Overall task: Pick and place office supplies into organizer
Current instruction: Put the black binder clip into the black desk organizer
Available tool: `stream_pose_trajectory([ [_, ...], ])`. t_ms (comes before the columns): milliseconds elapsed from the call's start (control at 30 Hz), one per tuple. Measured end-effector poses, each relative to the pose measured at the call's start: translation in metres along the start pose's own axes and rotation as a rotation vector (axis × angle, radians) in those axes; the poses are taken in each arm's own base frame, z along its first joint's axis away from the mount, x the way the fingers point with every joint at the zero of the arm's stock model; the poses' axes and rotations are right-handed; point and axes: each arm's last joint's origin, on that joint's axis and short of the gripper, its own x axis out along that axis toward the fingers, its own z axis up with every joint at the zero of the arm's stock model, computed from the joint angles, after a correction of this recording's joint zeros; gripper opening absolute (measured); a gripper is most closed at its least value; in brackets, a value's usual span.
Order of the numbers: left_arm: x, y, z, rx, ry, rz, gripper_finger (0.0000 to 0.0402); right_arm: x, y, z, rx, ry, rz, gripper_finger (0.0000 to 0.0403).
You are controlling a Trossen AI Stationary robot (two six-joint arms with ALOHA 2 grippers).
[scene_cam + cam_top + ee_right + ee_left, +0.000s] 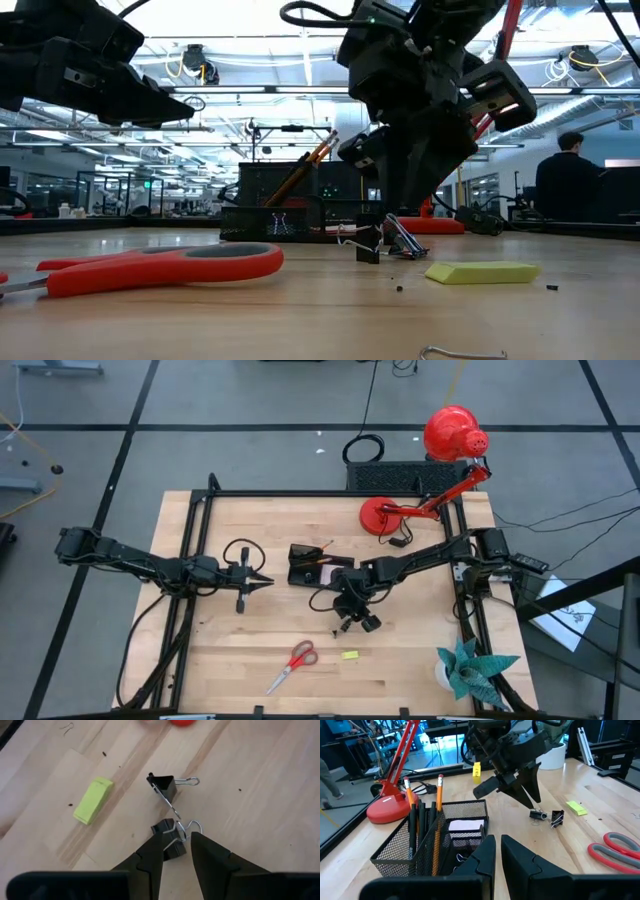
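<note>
On the wooden worktop point(420, 670), the left pincer point(262, 581) hovers at the left of centre with its fingers close together and nothing between them, pointing toward the black mesh organizer point(310, 568). The organizer sits near the middle of the worktop, holding orange and black pencils point(439, 795) upright in its tall compartment and a pink sticky-note pad point(466, 825) in a lower one. Just to its right, the right pincer point(176, 851) hangs low over the wood, fingers parted, with one black binder clip point(169, 841) lying between its tips but not yet squeezed. A second binder clip point(165, 785) lies just beside the first, their wire handles touching. Nearer the front edge, the red-handled scissors point(294, 663) lie flat, and a small yellow piece point(349, 655) rests to their right. A red desk lamp point(440, 460) stands at the back right corner, and a teal paper plant point(470, 665) at the front right.
</note>
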Motion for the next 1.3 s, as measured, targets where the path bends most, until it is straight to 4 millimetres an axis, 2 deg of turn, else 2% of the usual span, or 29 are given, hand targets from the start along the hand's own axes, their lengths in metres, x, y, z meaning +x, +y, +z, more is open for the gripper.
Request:
stream_pose_trajectory([
  [367, 0.0, 0.0, -0.001, 0.007, 0.013, -0.002, 0.0037, 0.01, 0.002, -0.01, -0.008, -0.057, -0.018, 0.0092],
  [667, 0.0, 0.0, -0.002, 0.008, 0.021, -0.002, 0.0037, 0.011, 0.002, -0.01, 0.026, -0.065, -0.021, 0.0083],
  [800, 0.0, 0.0, -0.002, 0.008, 0.022, 0.006, 0.0037, 0.012, 0.004, -0.01, 0.028, -0.064, -0.018, 0.0072],
  [900, 0.0, 0.0, -0.002, 0.007, 0.022, 0.007, 0.0037, 0.019, 0.006, -0.01, 0.025, -0.059, -0.008, 0.0059],
  [1067, 0.0, 0.0, -0.002, 0.007, 0.021, 0.007, 0.0037, 0.028, 0.006, -0.012, 0.043, -0.047, 0.01, 0.0024],
  [1133, 0.0, 0.0, -0.002, 0.006, 0.022, 0.007, 0.0037, 0.028, 0.006, -0.012, 0.053, -0.046, 0.011, 0.0009],
  [1300, 0.0, 0.0, -0.002, 0.005, 0.021, 0.006, 0.0037, 0.017, 0.009, -0.008, 0.062, -0.039, -0.054, 0.0006],
])
